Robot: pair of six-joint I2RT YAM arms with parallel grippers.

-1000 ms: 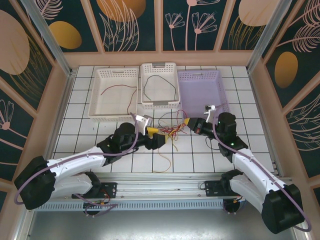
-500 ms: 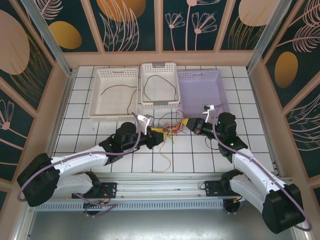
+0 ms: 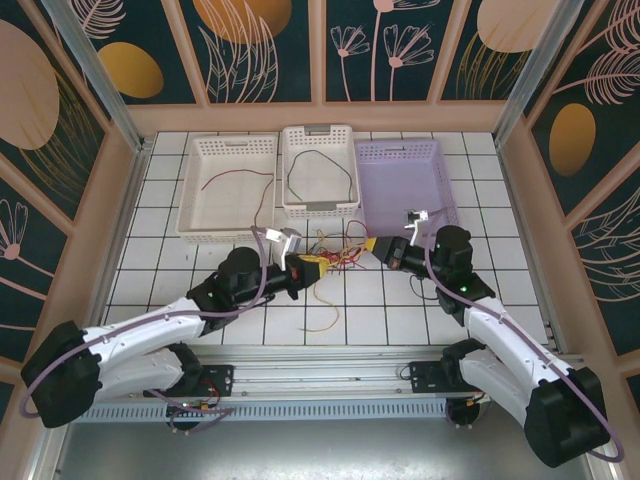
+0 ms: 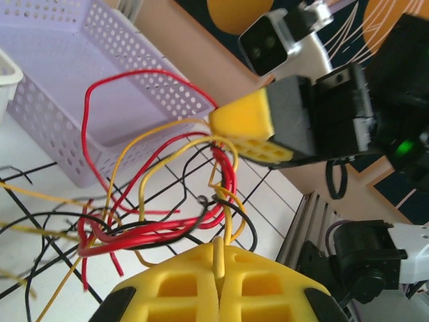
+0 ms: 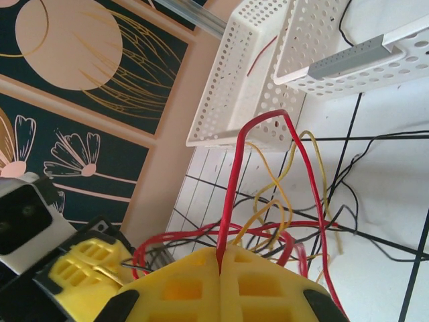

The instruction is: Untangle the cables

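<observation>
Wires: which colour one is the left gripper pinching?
The yellow wire: it sticks up out of the shut left gripper. The red wire is pinched in the right gripper instead.

White-and-black arms (image 3: pixel 140 335), purple cables (image 3: pixel 28 385), yellow hands (image 3: pixel 322 265)

**Top external:** fixed, high behind the arm bases, tilted down. It takes in the whole table (image 3: pixel 160 250) from far off, bases at 6 o'clock.
**Left wrist:** close, looking over the left gripper (image 4: pixel 220 282) at 6 o'clock towards the right gripper (image 4: pixel 258 137) at 1 o'clock.
**Right wrist:** close, opposite heading, left gripper at 8 o'clock.
**Shared by all three:** cables (image 3: pixel 340 258), mid-table.
</observation>
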